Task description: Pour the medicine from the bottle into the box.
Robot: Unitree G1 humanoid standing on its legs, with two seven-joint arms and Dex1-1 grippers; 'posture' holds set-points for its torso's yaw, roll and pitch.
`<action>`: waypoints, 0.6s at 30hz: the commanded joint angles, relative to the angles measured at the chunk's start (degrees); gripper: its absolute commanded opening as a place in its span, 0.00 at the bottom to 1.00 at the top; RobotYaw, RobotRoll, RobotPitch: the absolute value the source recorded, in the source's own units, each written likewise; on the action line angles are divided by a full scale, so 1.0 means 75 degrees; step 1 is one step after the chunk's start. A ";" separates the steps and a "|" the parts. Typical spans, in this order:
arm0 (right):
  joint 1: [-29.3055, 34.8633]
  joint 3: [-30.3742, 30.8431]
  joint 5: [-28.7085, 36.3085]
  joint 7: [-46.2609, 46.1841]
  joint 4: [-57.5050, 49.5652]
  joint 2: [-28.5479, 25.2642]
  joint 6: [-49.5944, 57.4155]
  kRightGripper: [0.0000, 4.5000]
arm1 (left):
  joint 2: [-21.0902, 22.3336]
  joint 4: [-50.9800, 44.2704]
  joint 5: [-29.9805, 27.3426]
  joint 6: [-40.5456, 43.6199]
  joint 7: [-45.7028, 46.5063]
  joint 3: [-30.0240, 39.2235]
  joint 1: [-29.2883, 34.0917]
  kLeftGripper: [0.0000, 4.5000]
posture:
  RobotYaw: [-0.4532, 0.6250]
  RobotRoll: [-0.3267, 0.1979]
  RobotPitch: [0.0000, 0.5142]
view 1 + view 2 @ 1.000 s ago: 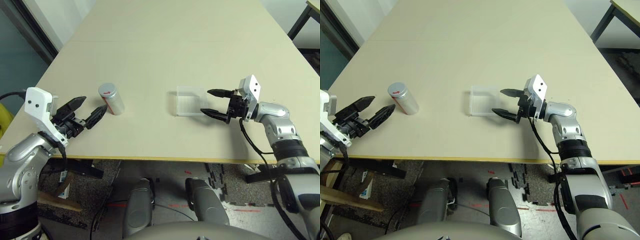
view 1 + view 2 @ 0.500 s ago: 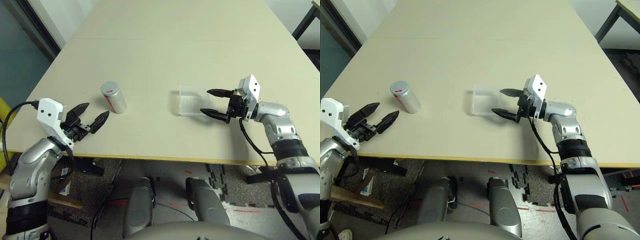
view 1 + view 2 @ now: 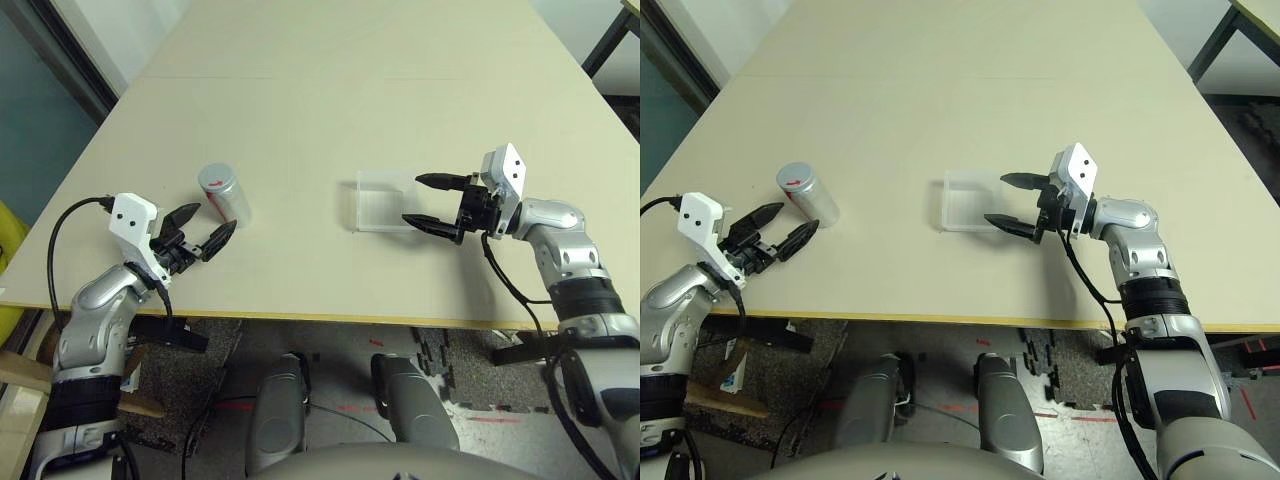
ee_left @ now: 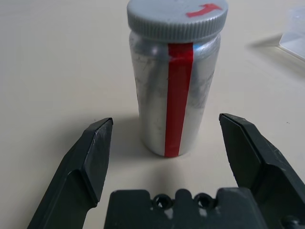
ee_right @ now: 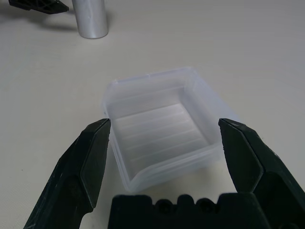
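While set on the pale table, stands upright near the left edge: capped bottle, red stripe facing the wide-open left gripper just short of it; sits well apart at centre: clear box, framed by the spread right gripper, empty-handed; could topple if a fingertip clips it; grey cap still blocks pouring.

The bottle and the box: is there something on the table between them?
No. Between the bottle and the box there is bare table, as the left eye view shows.
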 commanded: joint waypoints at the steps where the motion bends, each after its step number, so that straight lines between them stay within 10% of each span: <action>1: 0.0106 -0.0066 0.0073 -0.0043 -0.0218 -0.0067 0.0073 1.00 | -0.0124 0.0279 0.0232 -0.0251 0.0032 -0.0165 -0.0158 1.00 | 0.35 0.62 0.34; 18: 0.0125 -0.0054 0.0057 -0.0129 -0.0314 -0.0103 0.0126 1.00 | -0.0481 0.1411 0.0633 -0.1023 0.0063 -0.0415 -0.1019 1.00 | 0.34 0.62 0.31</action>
